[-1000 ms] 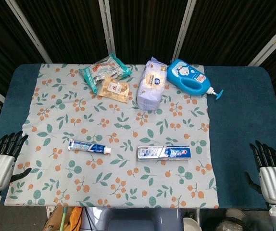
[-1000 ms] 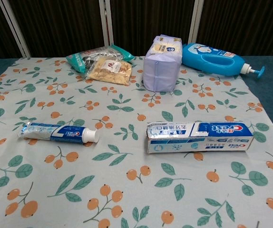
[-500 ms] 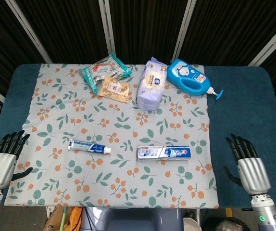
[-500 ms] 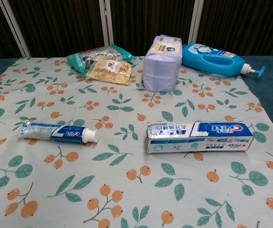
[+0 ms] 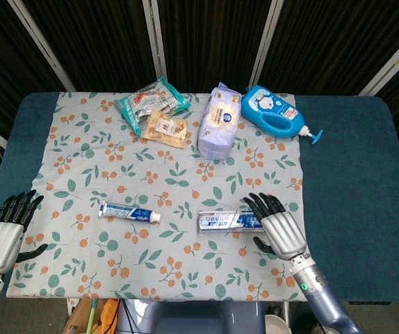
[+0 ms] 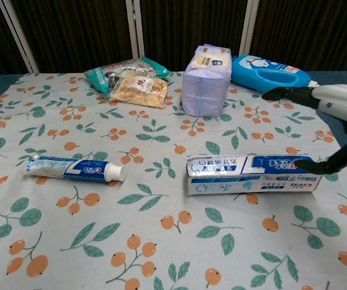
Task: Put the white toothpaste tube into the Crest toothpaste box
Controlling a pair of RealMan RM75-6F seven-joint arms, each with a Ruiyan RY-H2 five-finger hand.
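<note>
Right hand, fingers spread, now over the Crest toothpaste box's right end, formerly off-cloth.

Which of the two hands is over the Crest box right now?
The right hand, fingers spread above the right end of the Crest toothpaste box. The left hand sits off the cloth's left edge, away from the white toothpaste tube.
</note>
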